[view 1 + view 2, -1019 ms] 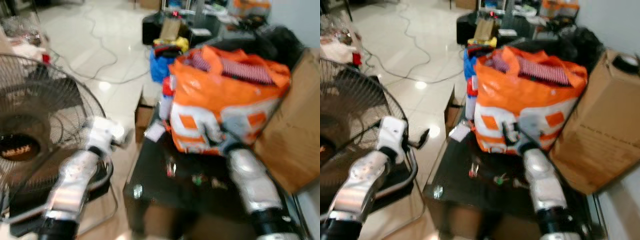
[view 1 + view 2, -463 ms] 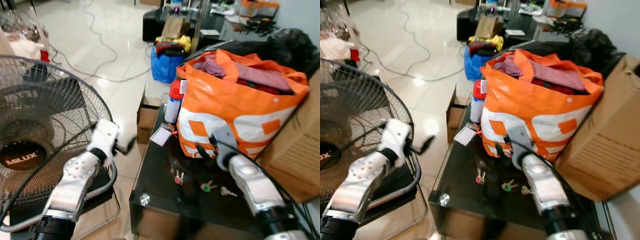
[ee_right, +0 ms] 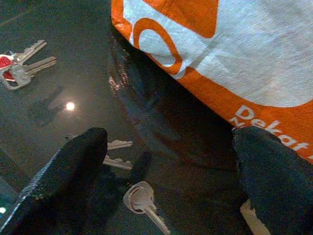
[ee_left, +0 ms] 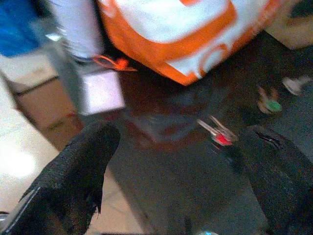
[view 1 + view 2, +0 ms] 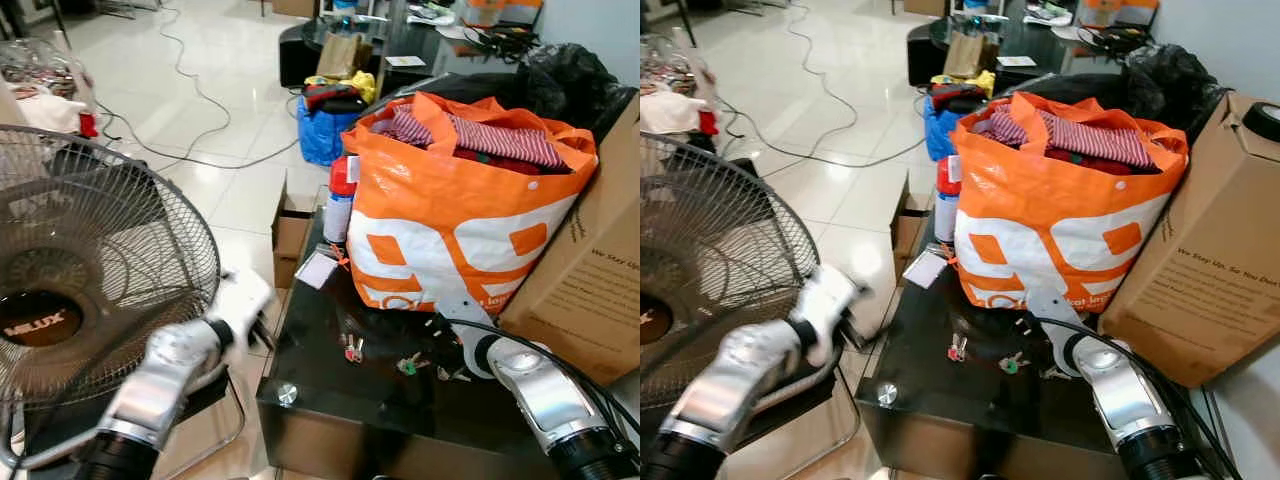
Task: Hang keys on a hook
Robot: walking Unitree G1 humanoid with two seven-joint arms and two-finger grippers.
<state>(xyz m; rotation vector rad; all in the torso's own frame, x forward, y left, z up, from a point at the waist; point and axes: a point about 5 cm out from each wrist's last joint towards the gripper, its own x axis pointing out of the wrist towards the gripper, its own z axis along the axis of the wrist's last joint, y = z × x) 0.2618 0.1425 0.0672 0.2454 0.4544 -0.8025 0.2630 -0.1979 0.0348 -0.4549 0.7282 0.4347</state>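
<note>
Three sets of keys lie on the black glass table (image 5: 310, 400): a red-tagged bunch (image 5: 350, 348), a green-tagged key (image 5: 407, 365) and a plain silver key (image 3: 142, 198). My right gripper (image 3: 166, 161) hangs open well above the table in front of the orange bag, with the silver key and another pair of keys (image 3: 115, 147) between its fingers. At the table's left edge my left gripper (image 4: 176, 171) is open and points toward the red-tagged bunch (image 4: 217, 132). Its arm looks blurred in the head views.
A full orange bag (image 5: 460, 200) stands at the table's back, beside a cardboard box (image 5: 590, 290). A spray can (image 5: 340, 200) and a white tag (image 5: 315, 270) sit by the bag. A floor fan (image 5: 90, 280) stands left of the table. Cables cross the floor.
The view has steadied and shifted. My right gripper has dropped closer to the keys on the table. My left arm has swung lower, toward the table's left edge.
</note>
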